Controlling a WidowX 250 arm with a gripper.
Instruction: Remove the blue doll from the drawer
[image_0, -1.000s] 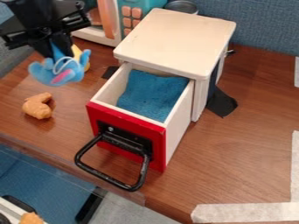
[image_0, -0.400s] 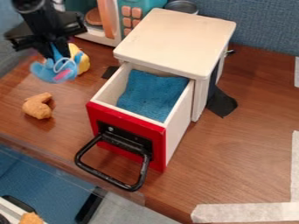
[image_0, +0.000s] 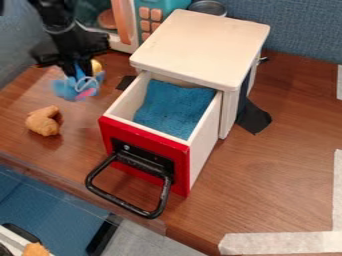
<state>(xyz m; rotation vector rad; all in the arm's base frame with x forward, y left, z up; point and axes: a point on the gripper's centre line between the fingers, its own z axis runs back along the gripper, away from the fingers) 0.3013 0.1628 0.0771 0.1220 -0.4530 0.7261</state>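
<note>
Blue soft-looking doll with pink patch and pale string loop (image_0: 79, 88), pinched at its top between jaws of 1 black hard-surfaced 2-finger gripper (image_0: 79, 69). Doll outside, beside open white box-shaped drawer with flat red front (image_0: 143, 134); fuzzy blue cloth (image_0: 174, 107) inside, rounded black loop handle (image_0: 121, 202) on front. Lumpy tan curved toy (image_0: 43, 121) near, on smooth brown wood-grain table (image_0: 267, 175).

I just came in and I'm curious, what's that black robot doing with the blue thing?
The robot's gripper is holding the blue doll over the table, beside the white cabinet. The drawer is open, and the doll is already out of it.
</note>
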